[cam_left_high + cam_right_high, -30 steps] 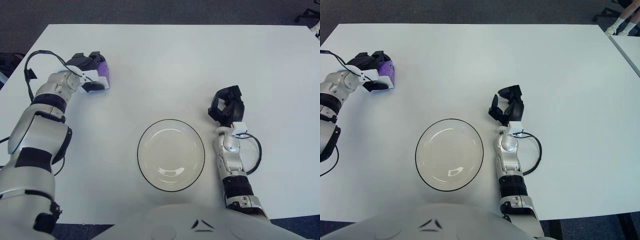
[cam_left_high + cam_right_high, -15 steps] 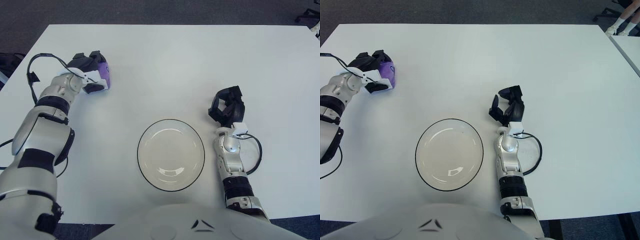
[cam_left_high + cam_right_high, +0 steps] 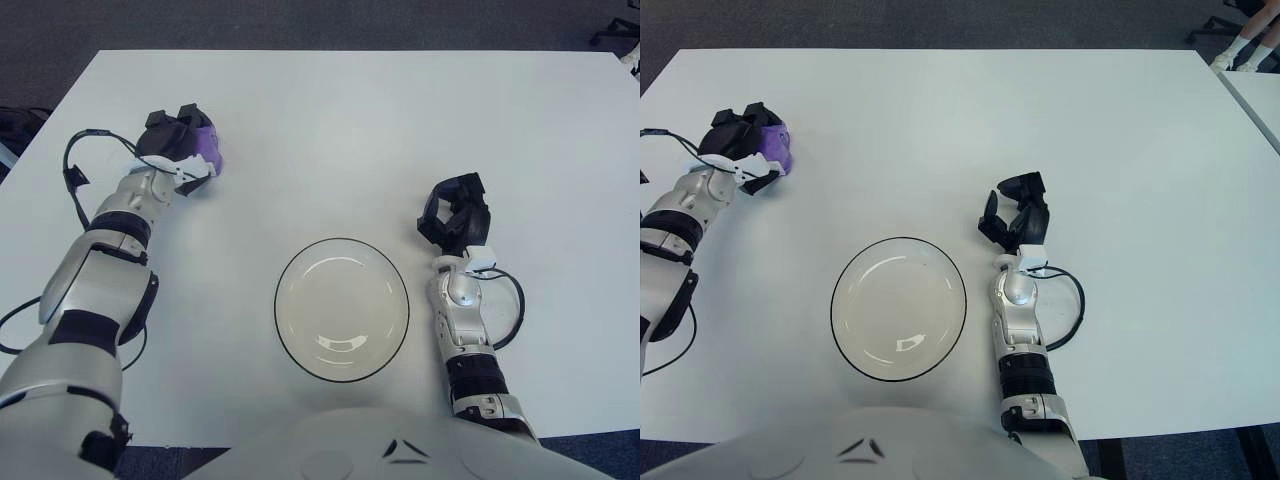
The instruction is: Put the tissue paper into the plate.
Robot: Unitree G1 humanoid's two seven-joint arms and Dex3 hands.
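Observation:
A purple pack of tissue paper [image 3: 205, 150] is at the far left of the white table. My left hand [image 3: 178, 140] is closed around it, black fingers over its top; it also shows in the right eye view [image 3: 748, 135]. A white plate with a dark rim [image 3: 342, 309] sits at the near middle of the table, with nothing in it. My right hand [image 3: 455, 211] rests on the table to the right of the plate, fingers curled and holding nothing.
The white table [image 3: 340, 130] spreads bare between the tissue pack and the plate. A black cable [image 3: 510, 305] loops beside my right forearm. Dark floor lies beyond the table's far edge.
My left forearm has swung inward and the hand has turned over the tissue pack, lifting it slightly. The right hand and the plate have not moved.

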